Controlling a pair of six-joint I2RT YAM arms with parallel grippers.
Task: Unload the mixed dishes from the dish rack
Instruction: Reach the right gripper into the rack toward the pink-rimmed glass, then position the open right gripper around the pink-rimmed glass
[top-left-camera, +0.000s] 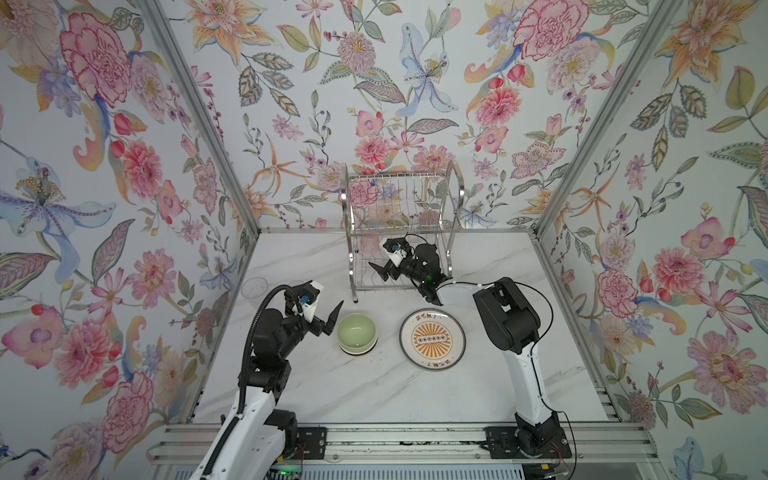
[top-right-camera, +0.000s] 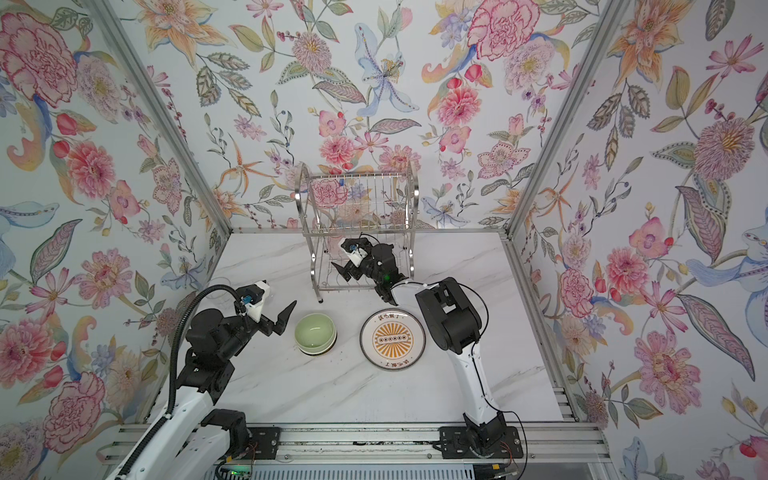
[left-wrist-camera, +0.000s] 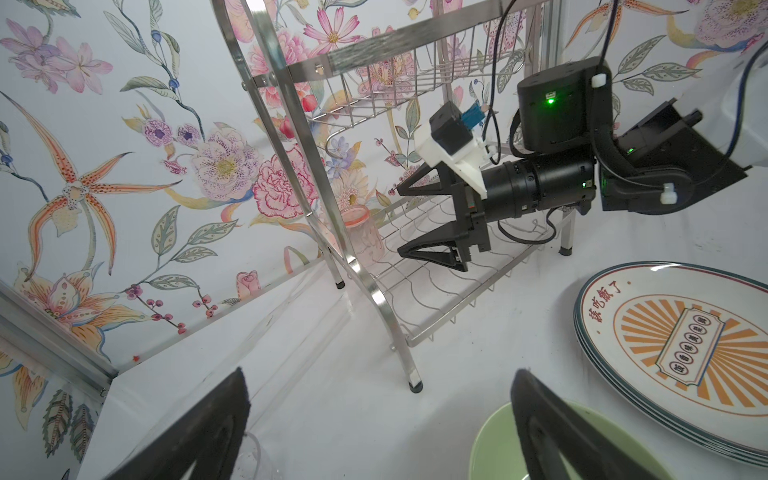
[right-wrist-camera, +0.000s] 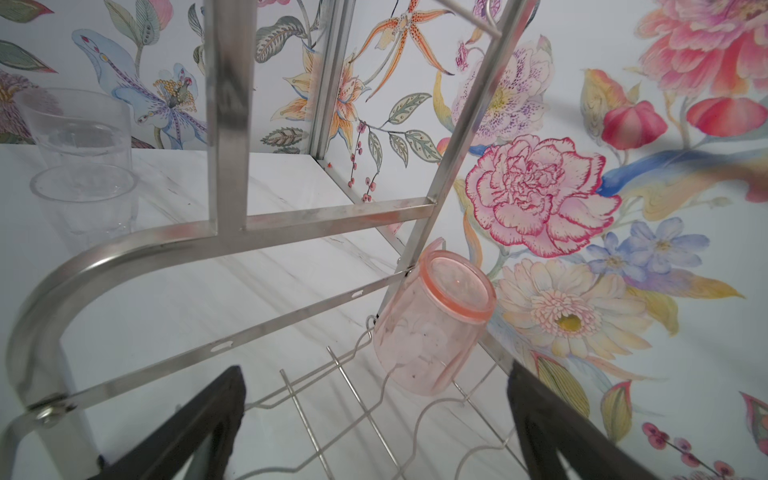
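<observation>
table (top-left-camera: 374, 395): white marble-look top, with both arm bases on the rail at its near edge.
plates (top-left-camera: 432, 338): unloaded, in a flat stack on the table right of middle. the top one is white with an orange sunburst and red characters, and the left wrist view shows several rims at the stack's edge.
green bowl (top-left-camera: 356, 332): unloaded, upright on the table just left of the plates and not touching them. a pale edge shows under it, but i cannot tell what it is.
left gripper (left-wrist-camera: 379, 376): released, jaws spread wide with nothing between them. it is high over the table, just left of the green bowl.
clear cup (top-left-camera: 254, 286): on the table at the left side, beyond the left gripper.
right gripper (left-wrist-camera: 399, 221): released, jaws wide and empty. it is reached into the lower tier of the dish rack (right-wrist-camera: 228, 104), over the wire floor.
pink cup (right-wrist-camera: 432, 332): in the rack, on the lower tier at its far left corner. it is tilted against the corner post, ahead of the right gripper's fingers and not touched.
dish rack: shiny two-tier wire frame with arched sides, at the back middle of the table by the far wall.
wallpaper (top-left-camera: 374, 83): large flowers on all three walls.
</observation>
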